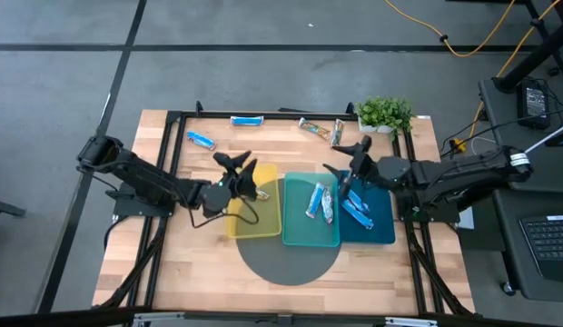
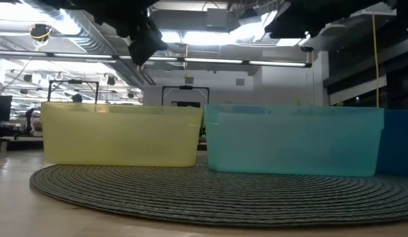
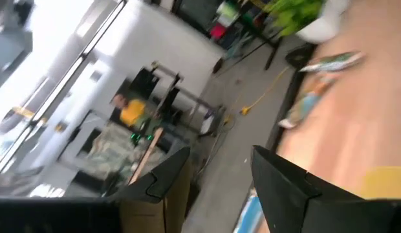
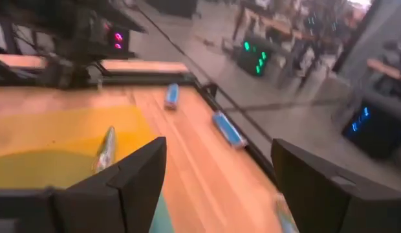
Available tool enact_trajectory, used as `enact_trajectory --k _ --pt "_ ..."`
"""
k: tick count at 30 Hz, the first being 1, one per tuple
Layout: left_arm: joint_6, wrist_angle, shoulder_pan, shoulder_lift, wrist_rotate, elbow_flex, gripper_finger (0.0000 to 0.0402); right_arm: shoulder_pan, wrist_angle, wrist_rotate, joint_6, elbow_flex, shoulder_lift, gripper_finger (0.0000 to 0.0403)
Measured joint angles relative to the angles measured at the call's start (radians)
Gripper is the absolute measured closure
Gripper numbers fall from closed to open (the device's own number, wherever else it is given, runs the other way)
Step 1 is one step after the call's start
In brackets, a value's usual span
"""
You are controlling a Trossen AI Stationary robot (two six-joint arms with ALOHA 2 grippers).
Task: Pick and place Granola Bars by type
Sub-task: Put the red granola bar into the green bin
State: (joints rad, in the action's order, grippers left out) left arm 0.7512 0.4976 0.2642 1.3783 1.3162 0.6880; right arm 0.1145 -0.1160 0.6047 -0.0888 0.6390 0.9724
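Bare wood left of the yellow tray (image 1: 238,223) (both arms crowd the trays' far side).

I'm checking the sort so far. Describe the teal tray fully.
The teal tray is a flat, translucent plastic rectangle with low walls, lying level mid-table, partly on a round grey mat. It sits between the yellow tray and the dark blue tray, close alongside both. Two blue-and-white granola bars lie inside.

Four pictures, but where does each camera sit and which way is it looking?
High: overhead, straight down; both arms over the yellow tray and dark blue tray.
Low: tabletop height, facing the trays' walls; arms overhead.
Left wrist: past the left gripper, along the table.
Right wrist: past the right gripper, across the yellow tray.
Shared: high and low both show the trays.
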Motion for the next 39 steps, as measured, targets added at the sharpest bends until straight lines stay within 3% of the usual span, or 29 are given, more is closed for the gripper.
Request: enact_trajectory --k 8,16,20,24,28,31,36,39 --pt "0.125 -0.001 -0.236 -0.086 0.040 0.000 0.0257 -0.032 -0.193 -0.129 -0.141 -0.064 0.099 0.0123" --pt "0.310 -0.037 -0.556 -0.146 0.026 0.000 0.0273 -0.093 -0.208 -0.130 -0.152 -0.064 0.150 0.0123" --pt "0.351 -0.164 -0.703 -0.162 -0.033 0.000 0.0277 -0.115 -0.210 -0.147 -0.152 -0.063 0.164 0.0123" --pt "0.284 -0.368 -0.828 -0.164 -0.179 0.004 0.0279 -0.136 -0.226 -0.195 -0.152 -0.063 0.169 0.0123" --pt "0.087 -0.728 -0.939 -0.164 -0.486 0.067 0.0279 -0.144 -0.244 -0.215 -0.147 -0.063 0.168 0.0123" --pt "0.003 -0.900 -1.021 -0.164 -0.697 0.121 0.0279 -0.144 -0.262 -0.216 -0.144 -0.063 0.168 0.0123" --pt "0.029 -1.028 -1.120 -0.164 -0.873 0.179 0.0274 -0.144 -0.272 -0.217 -0.151 -0.062 0.169 0.0123" --pt "0.044 -1.094 -1.163 -0.164 -0.923 0.187 0.0258 -0.144 -0.278 -0.217 -0.153 -0.062 0.169 0.0123"
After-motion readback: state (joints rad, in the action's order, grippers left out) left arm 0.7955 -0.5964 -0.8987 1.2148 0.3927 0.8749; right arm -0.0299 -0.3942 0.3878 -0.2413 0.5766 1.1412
